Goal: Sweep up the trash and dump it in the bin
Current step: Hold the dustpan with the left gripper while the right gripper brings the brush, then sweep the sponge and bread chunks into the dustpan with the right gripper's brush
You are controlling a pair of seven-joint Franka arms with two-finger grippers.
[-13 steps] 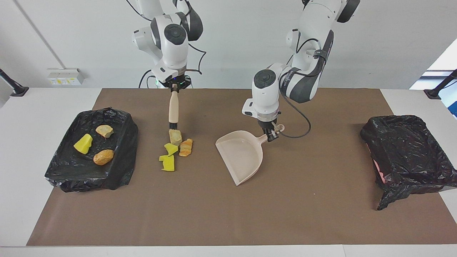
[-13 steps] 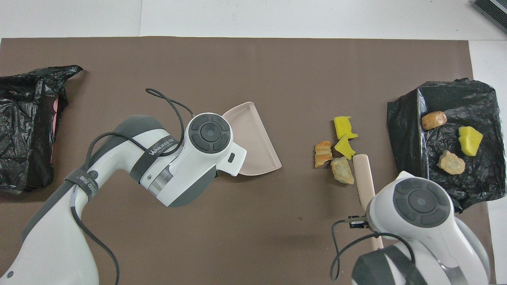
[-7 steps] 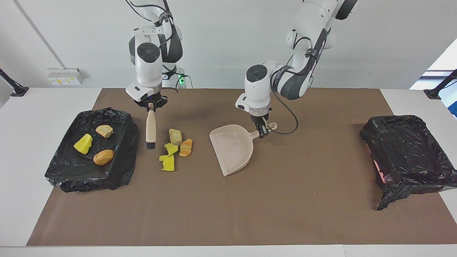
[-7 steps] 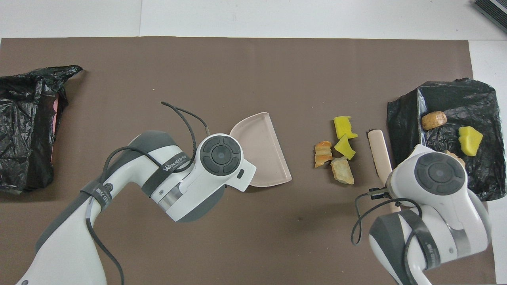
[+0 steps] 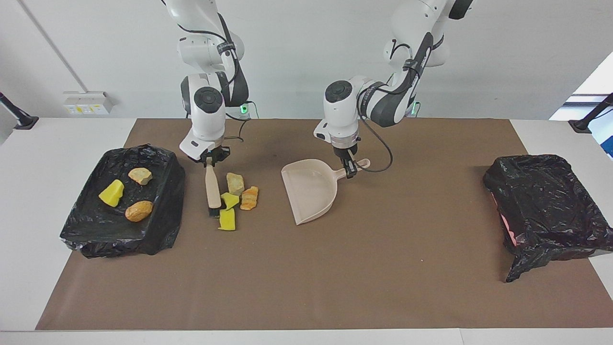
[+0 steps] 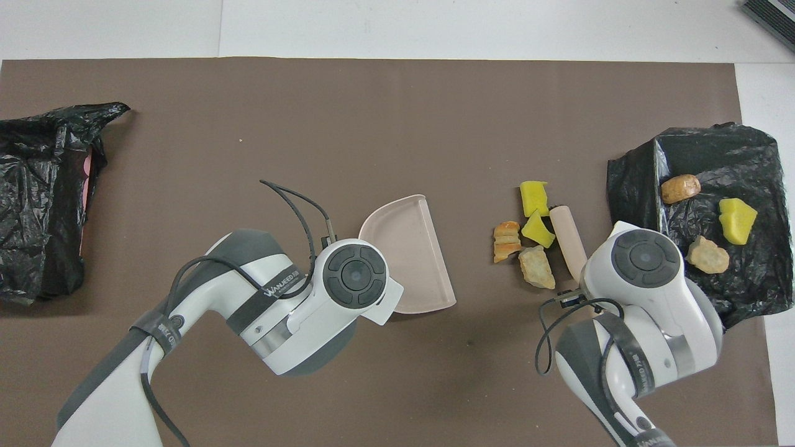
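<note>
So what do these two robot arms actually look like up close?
Both arms are glossy white shells with dark grey joints and round grey caps. The left arm carries a dark strap with white lettering and a thin black cable looping from its wrist. The right arm has a similar strap and cable. The left hand and right hand are small and black.

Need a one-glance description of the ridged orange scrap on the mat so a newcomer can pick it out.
Start at the beige dustpan mid-mat, then look toward the right arm's end of the table, where four loose scraps cluster beside the brush. The ridged orange scrap is the cluster's piece closest to the dustpan. Its neighbours are two smooth yellow wedges and a plain tan lump; only it has stacked, croissant-like ribs.
</note>
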